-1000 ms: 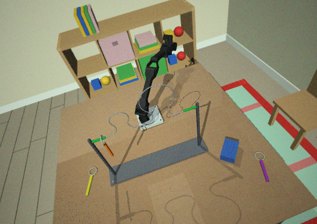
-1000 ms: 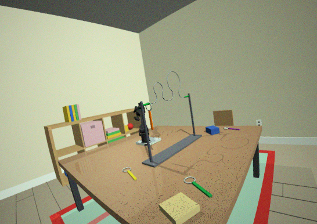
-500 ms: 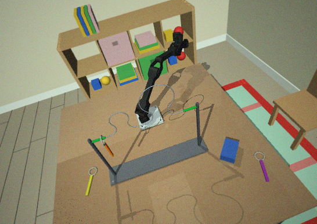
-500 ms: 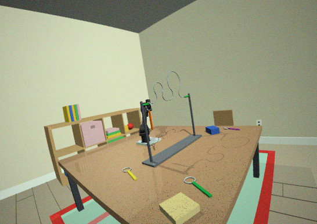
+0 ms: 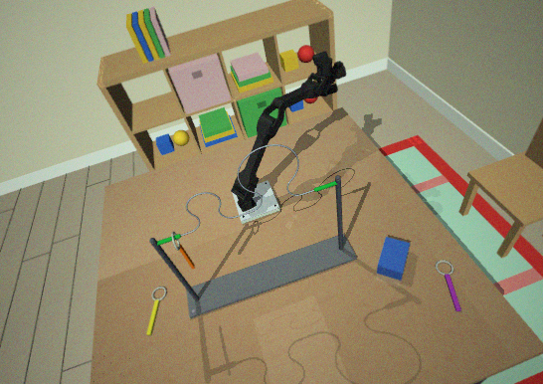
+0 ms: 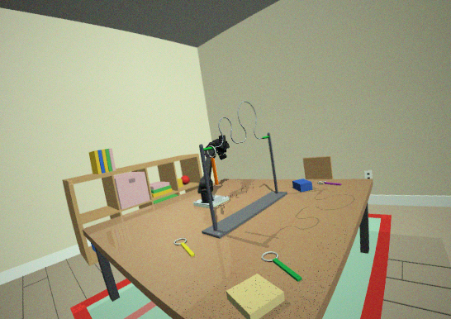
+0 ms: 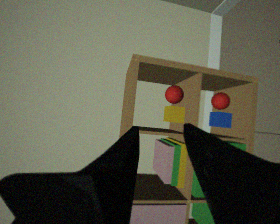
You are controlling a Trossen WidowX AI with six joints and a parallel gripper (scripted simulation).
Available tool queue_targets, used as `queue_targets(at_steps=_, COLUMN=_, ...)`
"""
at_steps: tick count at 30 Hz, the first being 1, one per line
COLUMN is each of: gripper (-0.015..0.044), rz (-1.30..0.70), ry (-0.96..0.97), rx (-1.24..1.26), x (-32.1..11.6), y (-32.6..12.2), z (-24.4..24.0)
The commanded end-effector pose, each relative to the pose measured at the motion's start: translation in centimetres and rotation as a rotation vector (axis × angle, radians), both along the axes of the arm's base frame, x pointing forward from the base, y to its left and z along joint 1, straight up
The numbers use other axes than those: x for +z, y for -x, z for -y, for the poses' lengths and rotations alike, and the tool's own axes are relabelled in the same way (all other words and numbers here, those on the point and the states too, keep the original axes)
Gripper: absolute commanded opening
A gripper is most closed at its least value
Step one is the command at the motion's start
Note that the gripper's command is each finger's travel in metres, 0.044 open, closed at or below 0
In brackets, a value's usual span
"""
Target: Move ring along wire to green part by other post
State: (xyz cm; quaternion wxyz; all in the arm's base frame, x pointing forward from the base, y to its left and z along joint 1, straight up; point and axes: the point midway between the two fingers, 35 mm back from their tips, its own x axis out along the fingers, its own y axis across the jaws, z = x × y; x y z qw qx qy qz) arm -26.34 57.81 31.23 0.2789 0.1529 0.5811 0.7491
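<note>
The ring [image 5: 175, 241] [image 6: 211, 151] hangs around the green part [image 5: 163, 241] [image 6: 206, 149] beside the left post [image 5: 174, 270] [image 6: 209, 191]. Its orange handle [image 5: 186, 257] [image 6: 215, 171] points down. The grey wire [image 5: 298, 165] [image 6: 245, 102] curves across to the other green part [image 5: 325, 187] [image 6: 265, 137] at the right post [image 5: 340, 215] [image 6: 272, 162]. My gripper [image 5: 334, 65] [image 6: 225, 146] [image 7: 161, 130] is partly open and empty. It is raised behind the wire, far from the handle in the top view, and faces the shelf side in the wrist view.
The posts stand on a grey base [image 5: 273, 270] [image 6: 252, 211]. A blue block [image 5: 393, 257] [image 6: 302, 185], a purple-handled ring [image 5: 452, 293] and a yellow-handled ring [image 5: 153, 316] [image 6: 187, 249] lie around it. A green-handled ring [image 6: 287, 269] lies near a yellow block [image 6: 255, 294]. A shelf [image 5: 214, 33] stands behind the arm.
</note>
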Motion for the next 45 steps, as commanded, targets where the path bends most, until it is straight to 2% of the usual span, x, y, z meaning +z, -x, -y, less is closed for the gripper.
queue_targets(at_steps=1, gripper=0.016, rz=0.041, ry=-0.107, rx=-0.069, x=2.0, y=-4.0, z=-0.8)
queue_targets(at_steps=12, gripper=0.016, rz=0.191, ry=-0.347, rx=-0.249, x=5.6, y=-14.6, z=-1.7)
queue_targets(at_steps=23, gripper=0.016, rz=0.388, ry=-0.561, rx=-0.438, x=9.0, y=-24.8, z=-0.6)
queue_targets(at_steps=34, gripper=0.016, rz=0.632, ry=-0.744, rx=-0.626, x=12.4, y=-34.4, z=2.7)
queue_targets(at_steps=45, gripper=0.016, rz=0.933, ry=-0.889, rx=-0.812, x=15.6, y=-43.0, z=7.8)
